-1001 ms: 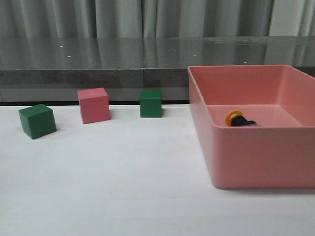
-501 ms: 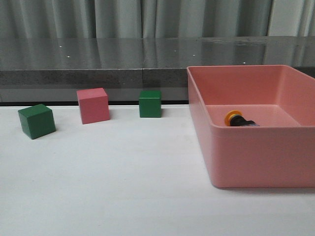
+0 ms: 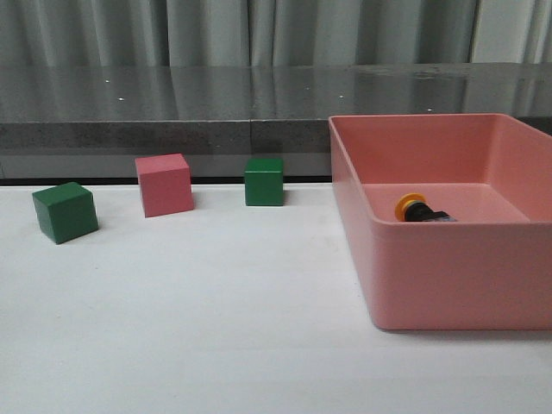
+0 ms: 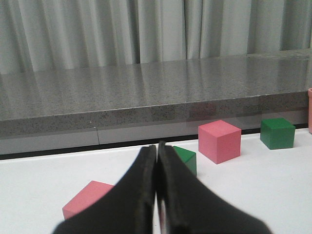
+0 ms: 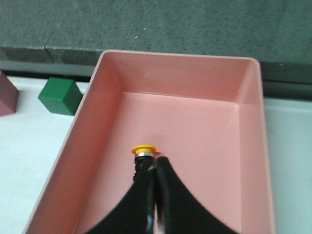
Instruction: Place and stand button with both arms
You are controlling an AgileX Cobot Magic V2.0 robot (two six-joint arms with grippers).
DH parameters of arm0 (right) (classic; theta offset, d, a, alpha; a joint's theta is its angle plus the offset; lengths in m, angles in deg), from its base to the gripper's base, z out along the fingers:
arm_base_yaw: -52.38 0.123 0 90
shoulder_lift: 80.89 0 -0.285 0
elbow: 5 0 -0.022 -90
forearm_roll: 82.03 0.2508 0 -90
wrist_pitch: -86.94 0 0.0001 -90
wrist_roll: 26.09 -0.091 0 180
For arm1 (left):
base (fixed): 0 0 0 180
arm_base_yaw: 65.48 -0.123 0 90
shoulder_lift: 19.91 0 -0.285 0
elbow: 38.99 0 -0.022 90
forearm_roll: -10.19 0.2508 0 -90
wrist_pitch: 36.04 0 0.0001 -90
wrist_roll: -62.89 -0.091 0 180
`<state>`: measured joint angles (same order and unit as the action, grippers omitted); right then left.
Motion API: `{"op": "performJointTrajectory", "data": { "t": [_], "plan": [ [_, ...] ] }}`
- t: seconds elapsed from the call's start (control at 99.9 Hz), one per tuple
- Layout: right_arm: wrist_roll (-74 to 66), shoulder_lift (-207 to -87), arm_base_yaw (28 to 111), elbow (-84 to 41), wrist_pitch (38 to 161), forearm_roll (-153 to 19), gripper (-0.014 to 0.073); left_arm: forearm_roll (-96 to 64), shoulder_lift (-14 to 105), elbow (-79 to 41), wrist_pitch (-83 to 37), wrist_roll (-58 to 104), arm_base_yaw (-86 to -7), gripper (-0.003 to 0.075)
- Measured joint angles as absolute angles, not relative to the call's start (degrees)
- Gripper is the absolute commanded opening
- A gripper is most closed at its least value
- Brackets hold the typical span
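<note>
The button point(image 3: 418, 210) lies on its side inside the pink bin point(image 3: 448, 276), its yellow cap toward the left. In the right wrist view the button point(image 5: 144, 150) shows just beyond my right gripper point(image 5: 156, 161), its body partly hidden by the fingers. The right gripper is shut and empty, above the bin. My left gripper point(image 4: 157, 146) is shut and empty, over the table's left part, with cubes beyond it. Neither arm shows in the front view.
A green cube point(image 3: 65, 211), a pink cube point(image 3: 164, 185) and a second green cube point(image 3: 264, 181) stand in a row at the back left. Another pink cube point(image 4: 85, 197) lies near the left gripper. A grey ledge point(image 3: 172, 129) runs behind the table.
</note>
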<state>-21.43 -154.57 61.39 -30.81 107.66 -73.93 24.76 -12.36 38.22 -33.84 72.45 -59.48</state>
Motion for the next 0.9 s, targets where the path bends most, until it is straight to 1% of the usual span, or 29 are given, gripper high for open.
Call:
{"op": "performJointTrajectory", "data": {
  "t": [0.06,0.11,0.18,0.22,0.23,0.25,0.3,0.32,0.33,0.37,0.42,0.441,0.581,0.901],
  "plan": [
    [-20.3,-158.8,62.4,-29.8,106.6,-73.9,-0.0055,24.8,-12.4,38.2,-33.8,72.4,-59.5,-0.0020],
    [-19.9,-161.8,63.0,-29.0,106.2,-73.8,-0.0016,24.8,-12.4,38.2,-33.8,72.4,-59.5,-0.0020],
    [-19.4,-165.8,63.5,-27.8,105.6,-73.8,0.0089,24.8,-12.4,38.2,-33.8,72.4,-59.5,-0.0020],
    [-19.4,-167.9,63.7,-27.2,105.3,-73.8,0.0181,24.8,-12.4,38.2,-33.8,72.4,-59.5,-0.0020],
    [-19.4,-168.2,63.9,-27.0,105.3,-73.8,0.0216,24.8,-12.4,38.2,-33.8,72.4,-59.5,-0.0020],
    [-19.4,-169.1,63.8,-26.9,105.2,-73.8,0.0252,24.8,-12.4,38.2,-33.8,72.4,-59.5,-0.0020],
    [-19.2,-171.1,64.1,-26.4,104.6,-73.8,0.0404,24.8,-12.4,38.2,-33.8,72.4,-59.5,-0.0020],
    [-19.2,-171.9,64.2,-26.3,104.4,-73.8,0.0441,24.8,-12.4,38.2,-33.8,72.4,-59.5,-0.0020],
    [-19.2,-172.4,64.2,-26.1,104.5,-73.8,0.0476,24.8,-12.4,38.2,-33.8,72.4,-59.5,-0.0020],
    [-19.2,-173.6,64.3,-26.0,103.9,-73.8,0.0570,24.8,-12.4,38.2,-33.8,72.4,-59.5,-0.0020],
    [-19.2,-175.1,64.5,-25.9,103.1,-73.8,0.0648,24.8,-12.4,38.2,-33.8,72.4,-59.5,-0.0020],
    [-19.2,-175.8,64.5,-25.9,102.8,-73.8,0.0666,24.8,-12.4,38.2,-33.8,72.4,-59.5,-0.0020],
    [-19.0,-180.3,64.6,-25.7,101.6,-73.8,0.0631,24.8,-12.4,38.2,-33.8,72.4,-59.5,-0.0020],
    [-18.8,-190.9,64.8,-25.7,98.6,-73.8,0.0631,24.8,-12.4,38.2,-33.8,72.4,-59.5,-0.0020]
  ]
}}
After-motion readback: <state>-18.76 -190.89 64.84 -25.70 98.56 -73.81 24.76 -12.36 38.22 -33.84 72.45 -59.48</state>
